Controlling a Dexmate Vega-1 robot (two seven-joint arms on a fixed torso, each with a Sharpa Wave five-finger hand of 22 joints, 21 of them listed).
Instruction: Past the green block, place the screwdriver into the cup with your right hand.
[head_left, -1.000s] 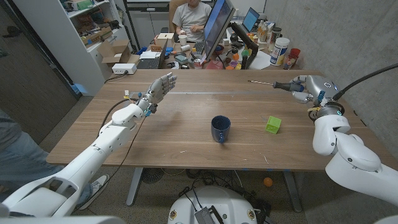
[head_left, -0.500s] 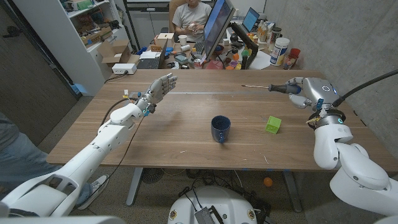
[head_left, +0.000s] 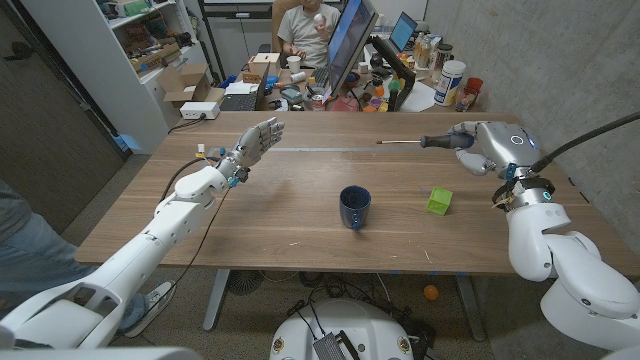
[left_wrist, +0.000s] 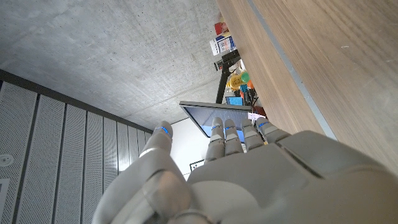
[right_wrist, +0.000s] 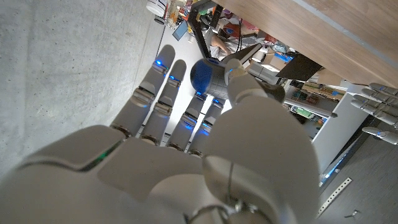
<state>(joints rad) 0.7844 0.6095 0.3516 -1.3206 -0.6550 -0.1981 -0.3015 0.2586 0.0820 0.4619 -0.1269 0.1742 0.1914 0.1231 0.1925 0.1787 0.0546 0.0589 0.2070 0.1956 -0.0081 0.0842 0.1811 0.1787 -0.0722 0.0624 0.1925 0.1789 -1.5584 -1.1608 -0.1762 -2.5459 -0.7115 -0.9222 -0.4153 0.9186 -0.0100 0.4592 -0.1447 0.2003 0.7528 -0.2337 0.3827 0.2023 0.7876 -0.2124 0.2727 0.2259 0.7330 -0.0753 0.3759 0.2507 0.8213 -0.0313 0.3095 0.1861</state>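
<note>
Your right hand (head_left: 482, 143) is pinching the screwdriver (head_left: 425, 141) by its dark handle, raised over the far right of the tabletop (head_left: 300, 200); shaft runs level and points toward the robot's left, so the tip leads the travel; in the right wrist view the thumb (right_wrist: 242, 87) presses the blue handle end (right_wrist: 204, 74) against the fingers, grip looks secure but I'd call it a pinch, not a full wrap; green block (head_left: 439, 200) sits on the wood between your hand and the dark blue cup (head_left: 354, 206), nearer you than the tool, so the height you're holding is what gets you past it; cup stands upright, mouth open, mid-table, well apart from the block; screwdriver is not yet over the cup; my read: carry phase, roughly halfway; next you'll need to tilt the shaft tip-down before lowering, level it'll bridge the rim or tip the cup; left hand (head_left: 255, 142) is spread, holding nothing, raised at the far left, out of the way.
</note>
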